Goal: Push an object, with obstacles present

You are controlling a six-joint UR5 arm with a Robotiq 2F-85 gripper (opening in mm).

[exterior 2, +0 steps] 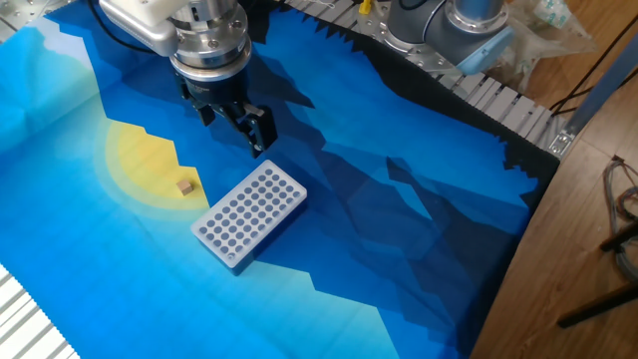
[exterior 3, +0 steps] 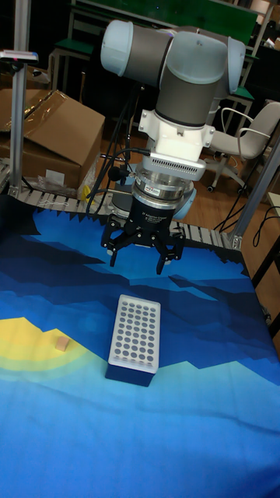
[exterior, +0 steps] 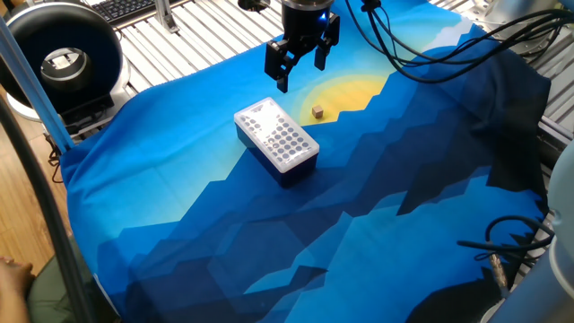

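Finds the gripper (exterior: pixel 302 74) released: fingers (exterior 3: pixel 161 263) spread well apart, nothing between them. Confirms the same in the other fixed view (exterior 2: pixel 236 126) and the tall fixed view (exterior 3: pixel 137 261), with both dark fingers pointing down. Places it above the blue cloth (exterior: pixel 269 233), near the far short end of the box (exterior: pixel 277 136), clear of box and cube alike.

Locates the tan wooden cube (exterior: pixel 317 111) on the yellow patch (exterior: pixel 352 91) of the cloth, close to that patch's jagged edge. Records it as standing alone, touching nothing but the cloth (exterior 2: pixel 399 219). Sets it beside the box, apart from it, on the left of it in the tall fixed view (exterior 3: pixel 59 342). Puts it lower in that view than the gripper and off to one side.

Notes the box lying flat, white perforated top up (exterior 2: pixel 249 212), dark blue sides visible (exterior 3: pixel 134 334), long axis running roughly toward the gripper.

Logs also a black round device (exterior: pixel 58 58) on the slatted table (exterior: pixel 206 31) beyond the cloth's edge, black cables (exterior: pixel 421 54) trailing from the arm, and a cardboard carton (exterior 3: pixel 54 132) behind the table. Cannot tell the exact height of the fingertips over the cloth.
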